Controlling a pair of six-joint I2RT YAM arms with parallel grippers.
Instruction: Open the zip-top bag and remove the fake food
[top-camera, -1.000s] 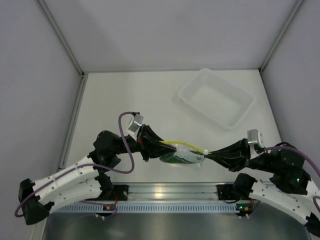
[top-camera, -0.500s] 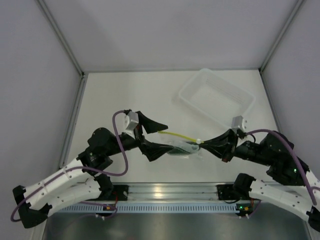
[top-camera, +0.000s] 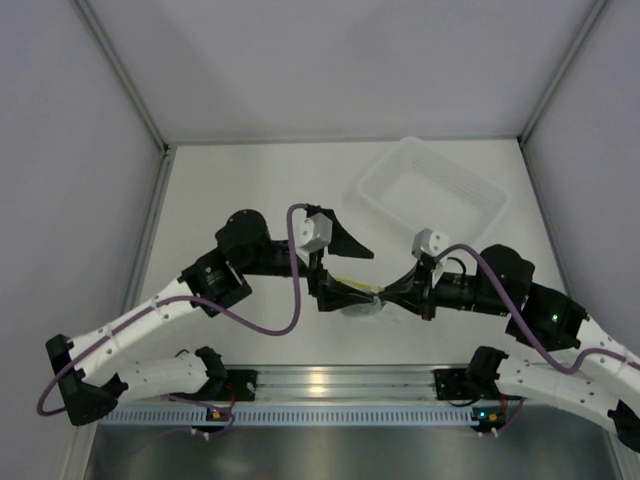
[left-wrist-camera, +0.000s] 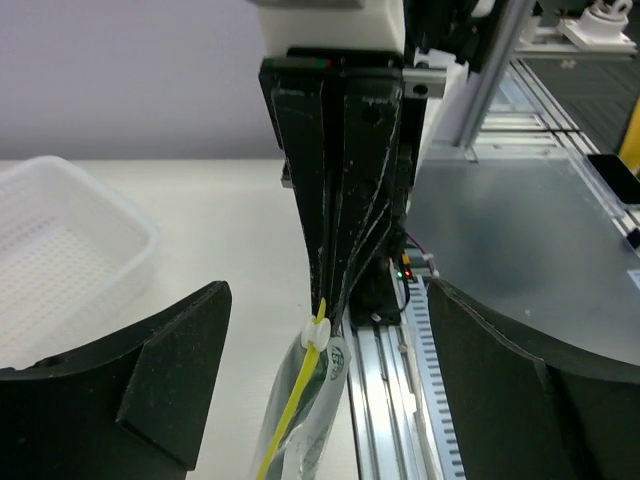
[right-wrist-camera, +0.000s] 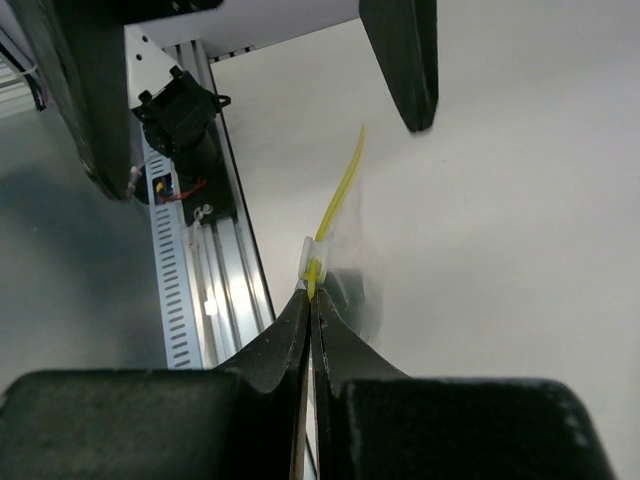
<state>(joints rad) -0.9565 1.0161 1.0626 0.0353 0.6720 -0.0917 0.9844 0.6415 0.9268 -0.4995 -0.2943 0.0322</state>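
Right gripper (right-wrist-camera: 310, 290), arm reaching leftward, pinches the zip-top bag (left-wrist-camera: 310, 420); left gripper (top-camera: 355, 278) gapes wide, straddling it.

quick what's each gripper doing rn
Left gripper: open, jaws either side of the bag, not gripping.
Right gripper: shut on the bag's zip end.

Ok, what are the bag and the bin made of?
Bag: thin clear plastic film, by its crinkles and shine; yellow-green zip strip, probably plastic too. Bin: stiffer translucent whitish plastic, likely moulded, judging by its rounded rim and dotted floor.
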